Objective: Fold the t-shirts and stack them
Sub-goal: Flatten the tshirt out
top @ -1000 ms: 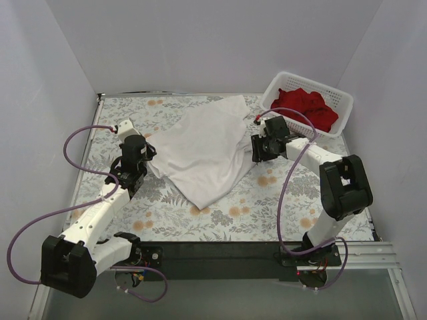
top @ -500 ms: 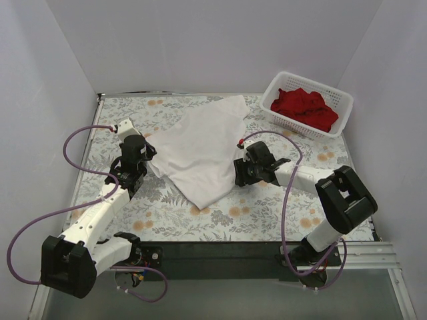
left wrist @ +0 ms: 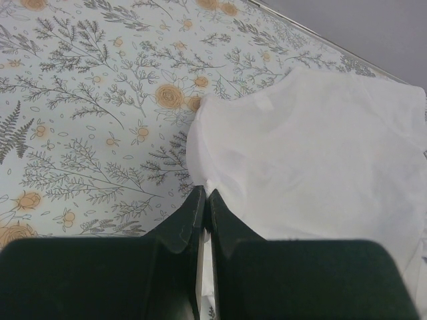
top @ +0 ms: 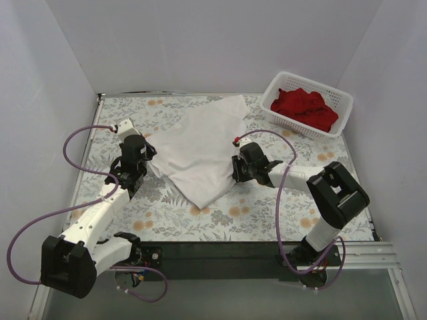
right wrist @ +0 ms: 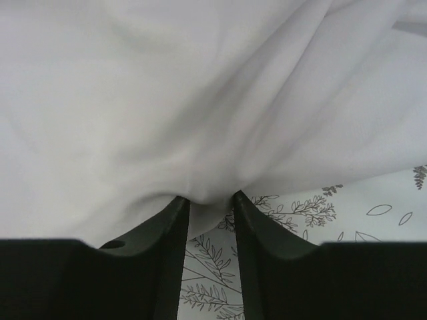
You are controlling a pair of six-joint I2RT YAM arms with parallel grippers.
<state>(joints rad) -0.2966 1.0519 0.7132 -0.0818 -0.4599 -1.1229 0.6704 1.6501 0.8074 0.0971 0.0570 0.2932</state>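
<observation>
Rightward arm has swung away from the basket [top: 341,100] and across to the white t-shirt [top: 200,150]; the left arm has not shifted.

From the overhead camera, the white t-shirt lies spread, rumpled and unfolded, on the floral surface [top: 267,207] between the two arms. The left gripper [top: 147,155] sits at its left edge. The right gripper [top: 235,169] sits at its right edge. The red t-shirts [top: 303,108] are heaped in the white lattice basket at the far right corner, well apart from both arms.

From the left wrist camera, the left gripper [left wrist: 203,199] has its fingers [left wrist: 187,220] pressed together. A thin strip of the white t-shirt [left wrist: 313,153] shows between them, so they are pinching its edge well above the surface [left wrist: 87,100].

From the right wrist camera, the right gripper [right wrist: 210,203] has its fingers [right wrist: 170,223] a little apart. A hanging fold of the white t-shirt [right wrist: 200,87] fills the gap at their tips, creases running toward it. Whether they are pressing the cloth yet cannot be told.

The step in hand looks like taking hold of the first shirt at both sides. Next, the right fingers likely need a firm hold, then both arms must lift together and pull the shirt flat before folding.
</observation>
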